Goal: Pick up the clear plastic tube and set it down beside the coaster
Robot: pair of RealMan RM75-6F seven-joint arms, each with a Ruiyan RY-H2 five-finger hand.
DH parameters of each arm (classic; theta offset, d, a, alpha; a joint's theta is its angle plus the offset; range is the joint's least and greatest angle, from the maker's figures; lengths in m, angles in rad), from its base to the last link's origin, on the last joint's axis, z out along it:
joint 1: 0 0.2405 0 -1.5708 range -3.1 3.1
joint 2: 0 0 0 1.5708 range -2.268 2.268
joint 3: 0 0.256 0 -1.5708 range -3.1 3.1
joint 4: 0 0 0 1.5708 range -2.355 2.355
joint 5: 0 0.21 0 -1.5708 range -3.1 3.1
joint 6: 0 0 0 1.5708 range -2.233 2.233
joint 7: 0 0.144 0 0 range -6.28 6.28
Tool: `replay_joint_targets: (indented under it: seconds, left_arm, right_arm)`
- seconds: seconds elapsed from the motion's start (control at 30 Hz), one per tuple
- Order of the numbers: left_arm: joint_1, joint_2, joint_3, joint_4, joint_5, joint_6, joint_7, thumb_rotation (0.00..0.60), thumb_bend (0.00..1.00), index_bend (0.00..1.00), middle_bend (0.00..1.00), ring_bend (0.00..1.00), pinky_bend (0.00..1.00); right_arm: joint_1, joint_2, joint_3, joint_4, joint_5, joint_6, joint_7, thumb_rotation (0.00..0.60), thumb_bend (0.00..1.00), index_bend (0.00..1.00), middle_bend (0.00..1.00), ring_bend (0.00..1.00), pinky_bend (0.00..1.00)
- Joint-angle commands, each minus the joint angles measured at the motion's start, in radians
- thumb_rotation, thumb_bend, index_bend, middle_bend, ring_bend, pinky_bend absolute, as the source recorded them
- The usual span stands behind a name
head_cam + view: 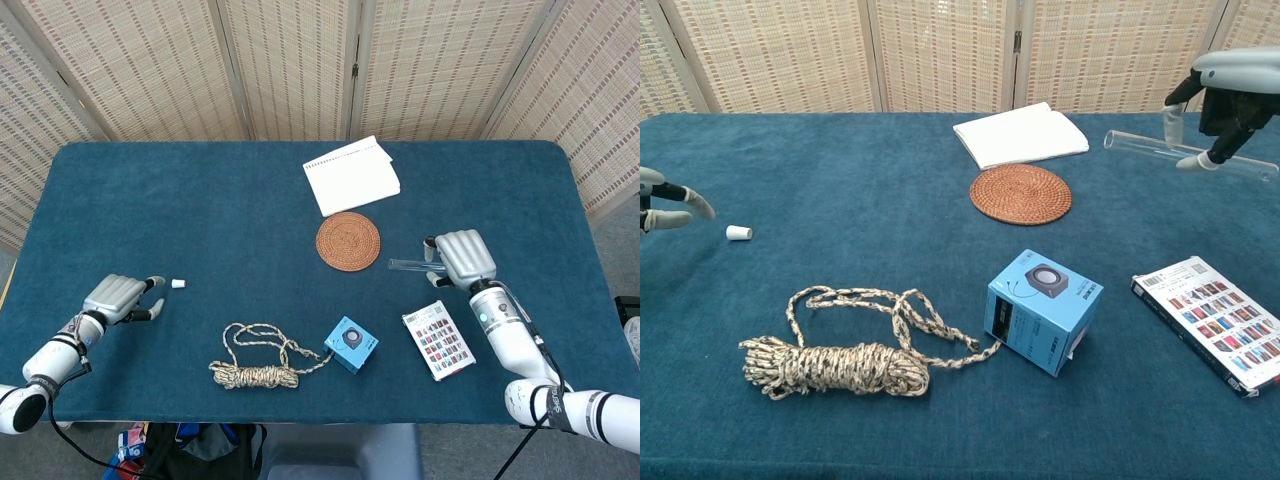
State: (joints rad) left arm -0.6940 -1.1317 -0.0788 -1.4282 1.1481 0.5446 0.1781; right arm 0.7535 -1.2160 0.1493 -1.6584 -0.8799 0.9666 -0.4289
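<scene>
The clear plastic tube (405,265) is held in my right hand (463,258), lying level above the table, its open end pointing toward the round woven coaster (348,241). In the chest view the tube (1140,146) hangs well off the cloth, to the right of the coaster (1021,193), and the right hand (1232,88) grips it from above near the frame's edge. My left hand (121,296) sits low at the table's left side, holding nothing. Its fingers (684,197) reach toward a small white cap (738,233).
A white notebook (351,175) lies just behind the coaster. A blue box (351,345) and a coil of rope (255,365) sit near the front edge. A printed card pack (438,340) lies in front of the right hand.
</scene>
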Motion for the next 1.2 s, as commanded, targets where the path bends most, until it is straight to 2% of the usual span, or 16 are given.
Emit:
replay_joint_targets:
  seconds: [0.03,0.53,1.2]
  left_arm:
    - [-0.015,-0.012,0.014,0.014,-0.028,-0.012,0.009,0.076,0.45,0.15,0.92,0.96,1.0]
    - [-0.066,-0.073,0.055,0.081,-0.127,-0.035,0.035,0.077,0.45,0.15,0.92,0.96,1.0]
    - [-0.111,-0.053,0.062,-0.002,-0.16,0.01,0.045,0.077,0.45,0.15,0.92,0.96,1.0]
  right_arm:
    - [-0.001,-0.001,-0.001,0.001,-0.001,0.0,0.002,0.6,0.96,0.72,1.0,1.0,1.0]
    - [-0.012,0.0,-0.007,0.003,0.001,0.001,0.002,0.6,0.96,0.73,1.0,1.0,1.0]
    - [-0.027,0.003,-0.007,0.016,-0.012,-0.002,0.027,0.6,0.96,0.73,1.0,1.0,1.0]
